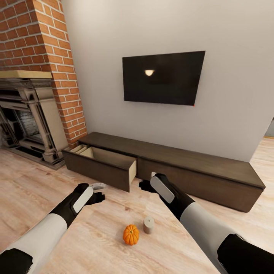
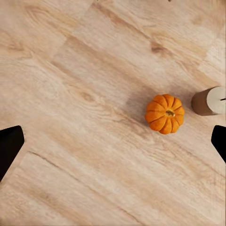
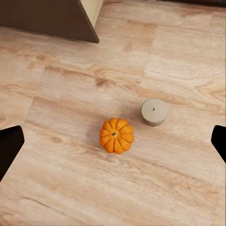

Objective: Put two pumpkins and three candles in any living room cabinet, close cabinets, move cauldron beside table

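Bare floor between wide, empty jaws.

Head view: camera high, facing forward and down toward the wall with the cabinet (image 1: 167,167) across mid-frame and the wood floor (image 1: 110,243) in the lower half; wide and distant.

Left wrist view: looks steeply down onto the floor, fairly near. Pumpkin (image 2: 165,114) right of centre, candle (image 2: 209,100) at the right edge, seen partly from the side, so the camera is probably tilted.

Right wrist view: looks nearly straight down, near. Pumpkin (image 3: 117,135) at centre, candle (image 3: 154,111) above right, drawer corner (image 3: 84,21) at upper left.

Shared: all three views take in the pumpkin (image 1: 131,234), candle (image 1: 148,225) and surrounding floor.
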